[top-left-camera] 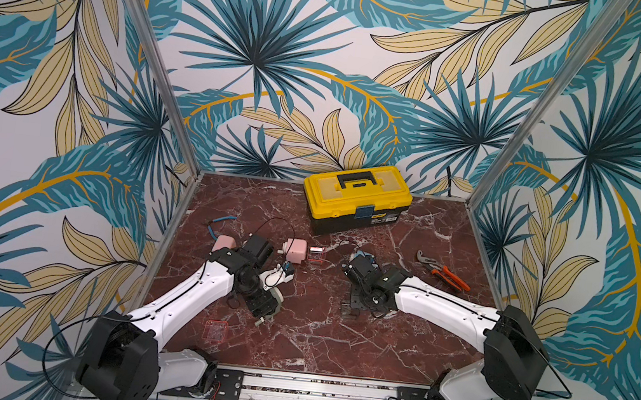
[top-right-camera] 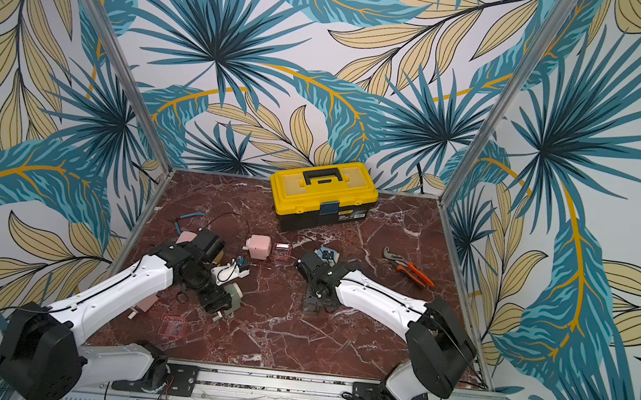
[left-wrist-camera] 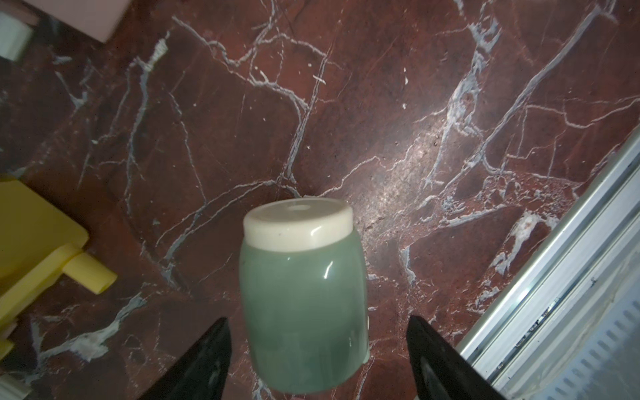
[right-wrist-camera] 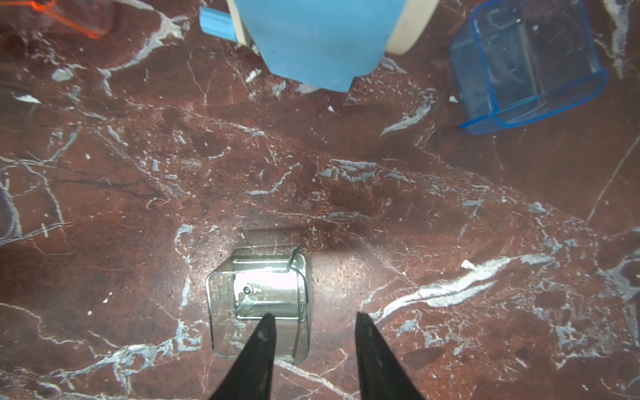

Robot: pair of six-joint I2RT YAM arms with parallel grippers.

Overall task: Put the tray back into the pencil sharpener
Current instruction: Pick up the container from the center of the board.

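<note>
Grippers both stand parted, nothing held. Your right gripper (right-wrist-camera: 314, 314) hangs low over the clear tray (right-wrist-camera: 258, 298), which lies on the marble table (right-wrist-camera: 450, 194), outside any sharpener. One fingertip (right-wrist-camera: 265, 332) overlaps the tray; the other sits beside its wall, over bare marble. That reads as a line-up to straddle one wall, since a thin see-through shell offers little else to pinch.

Your left gripper (left-wrist-camera: 317, 319) brackets the green sharpener (left-wrist-camera: 301, 294), whose cream cap points away from the wrist. Both fingers stand clear of its sides. It is probably placed there to steady the body while the other arm feeds the tray in. The tray slot is not visible, so you cannot yet tell which way it faces.

In both top views tray and sharpener lie apart, with bare marble between them, so insertion has not begun.

Watch the look-alikes. A blue sharpener (right-wrist-camera: 322, 41) and a blue tray (right-wrist-camera: 526, 65) lie beyond the clear tray, and a yellow sharpener (left-wrist-camera: 31, 235) sits near the green one. Pairing the clear tray with the green body is a guess from its faint tint.

Next you need a firm close on the wall, then a lift.
</note>
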